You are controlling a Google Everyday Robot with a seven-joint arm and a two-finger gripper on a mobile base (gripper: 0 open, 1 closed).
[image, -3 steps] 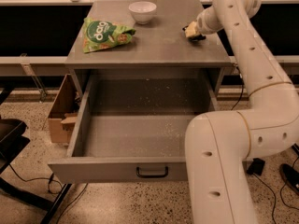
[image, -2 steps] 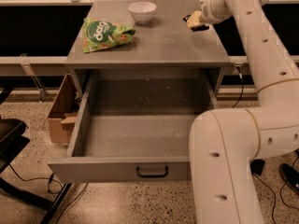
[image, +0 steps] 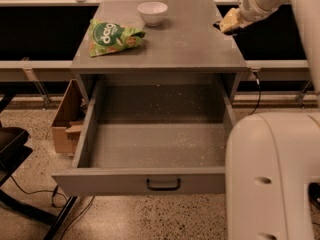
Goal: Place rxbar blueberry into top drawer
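The top drawer (image: 100, 180) is pulled wide open below the grey cabinet top (image: 180, 49), with a black handle (image: 163, 185) at its front middle; its inside holds nothing. My gripper (image: 226, 25) hangs just above the cabinet top's back right corner, at its right edge. It is shut on the rxbar blueberry (image: 219, 26), of which only a small dark end shows at the fingertips. The rest of the bar is hidden by the gripper.
A green snack bag (image: 112, 36) lies on the cabinet top at the left and a white bowl (image: 152, 12) stands at the back middle. A cardboard box (image: 65, 124) sits left of the drawer. A black chair base (image: 12, 144) is at far left. My white arm body (image: 272, 174) fills the lower right.
The gripper rose off the cabinet top with the dark bar in it, then moved right toward the top's right edge. The drawer, bag and bowl have not moved.
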